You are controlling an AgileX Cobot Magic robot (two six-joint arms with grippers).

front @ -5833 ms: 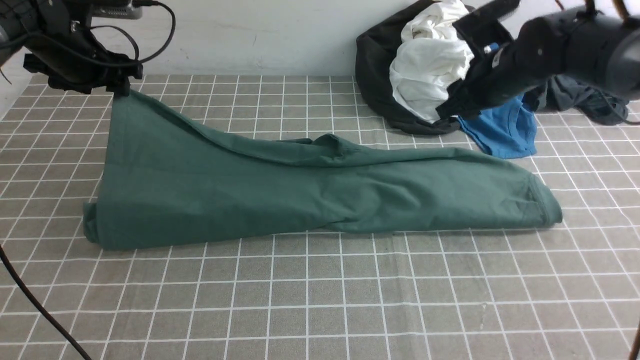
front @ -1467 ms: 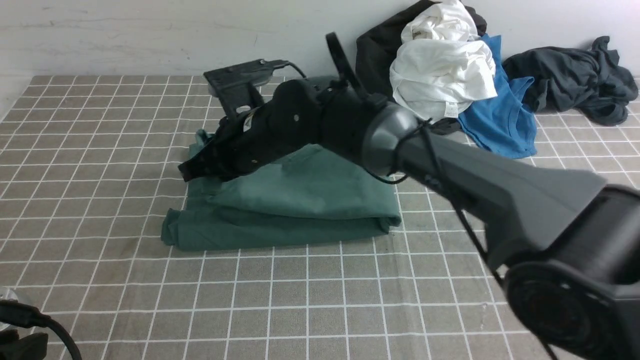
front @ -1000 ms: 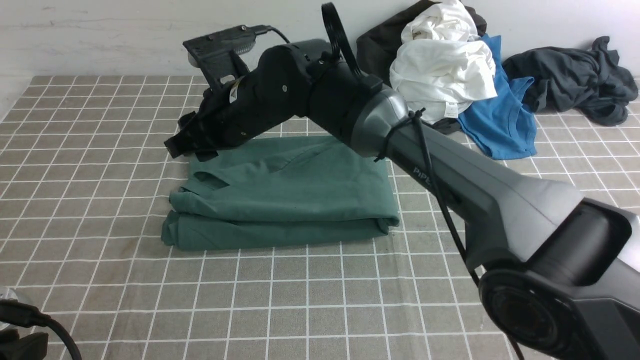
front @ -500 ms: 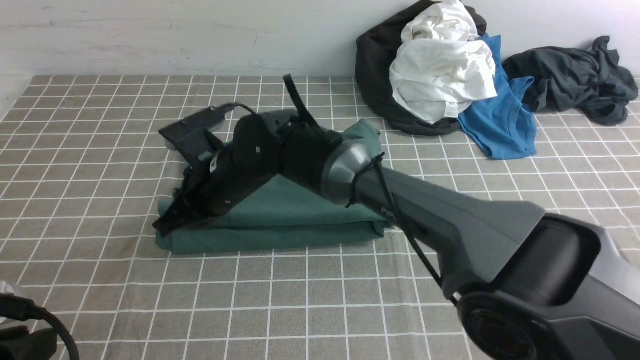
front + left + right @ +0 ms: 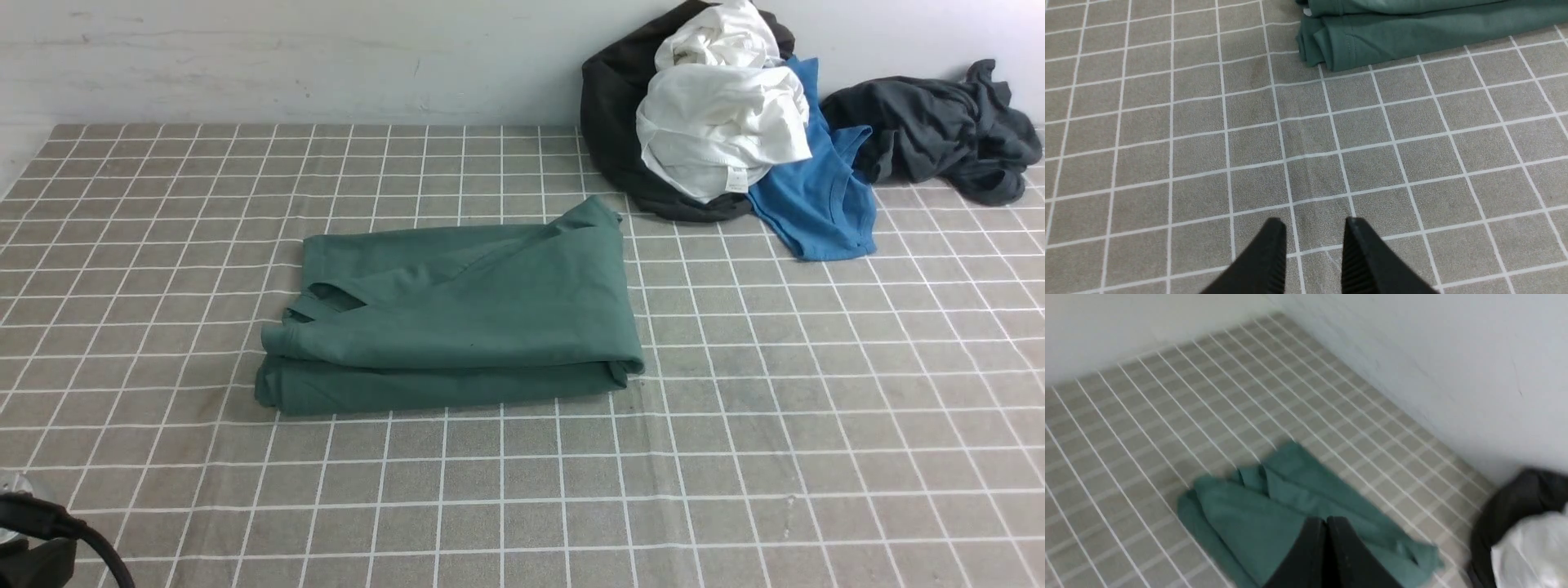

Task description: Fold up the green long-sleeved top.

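- While only a bit of the left arm shows in the front view, the green long-sleeved top (image 5: pixel 457 318) lies folded into a thick rectangular packet on the grid-patterned table cloth (image 5: pixel 571 490), roughly mid-table, with a loose corner sticking up at its far right edge.
- Against the back wall, to the right and beyond the packet, sits a heap of clothes: a black garment (image 5: pixel 608 122), a white garment (image 5: pixel 718 122) on top of it, a blue shirt (image 5: pixel 824 204) spilling forward, and a dark grey garment (image 5: pixel 939 122) furthest right.
- A black cable (image 5: pixel 73 539) curls at the near left corner of that view.
- Seen from the left wrist, the left gripper (image 5: pixel 1314 222) hangs over bare cloth with its two ribbed black fingers (image 5: pixel 1265 261) parted by a narrow gap and nothing between them.
- The folded top's hemmed corner (image 5: pixel 1339 41) lies ahead of those fingertips, well apart from them.
- Seen from the right wrist, the right gripper (image 5: pixel 1326 519) has its fingers pressed together, empty, raised above the table.
- The green packet (image 5: pixel 1274 514) lies beneath and just beyond its tips, untouched; the picture is somewhat blurred.
- The black and white garments lie off to one side of that gripper, by the wall (image 5: pixel 1412 347).
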